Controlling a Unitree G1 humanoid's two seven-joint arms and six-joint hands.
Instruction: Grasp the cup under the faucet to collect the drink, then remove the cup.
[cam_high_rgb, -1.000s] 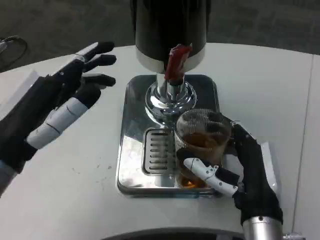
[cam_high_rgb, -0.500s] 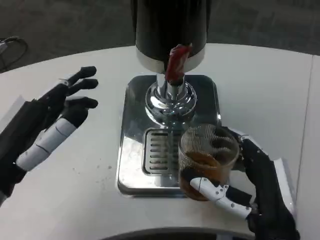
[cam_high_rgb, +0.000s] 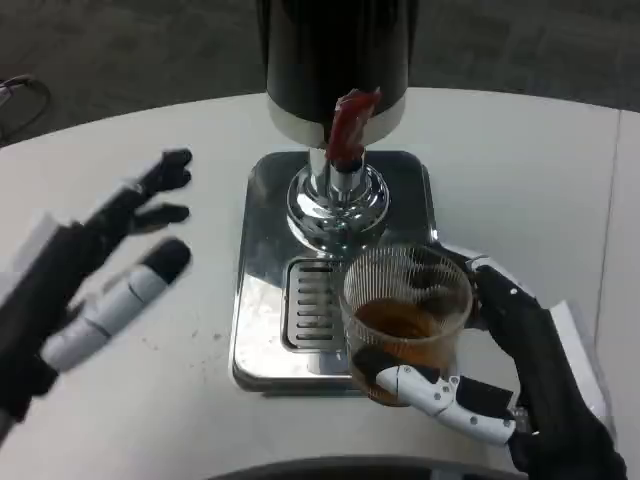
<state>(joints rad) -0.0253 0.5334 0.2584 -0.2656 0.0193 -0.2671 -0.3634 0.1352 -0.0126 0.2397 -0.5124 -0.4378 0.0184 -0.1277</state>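
We see the right robot hand (cam_high_rgb: 510, 375) wrapped around a clear ribbed cup (cam_high_rgb: 405, 318) holding amber drink, the cup at the front right corner of a mirror-bright steel tray (cam_high_rgb: 262, 300) with a slotted grille (cam_high_rgb: 313, 303), just in front of the polished round base of the dispenser (cam_high_rgb: 335, 60), whose dark cylindrical body carries a red tap lever (cam_high_rgb: 347, 125). Our left robot hand (cam_high_rgb: 100, 275) hovers over the table (cam_high_rgb: 520, 170) to the tray's left, released, fingers spread and grasping nothing. The table is smooth, white and rounded at its far edge, with dark grey floor (cam_high_rgb: 120, 50) beyond it.
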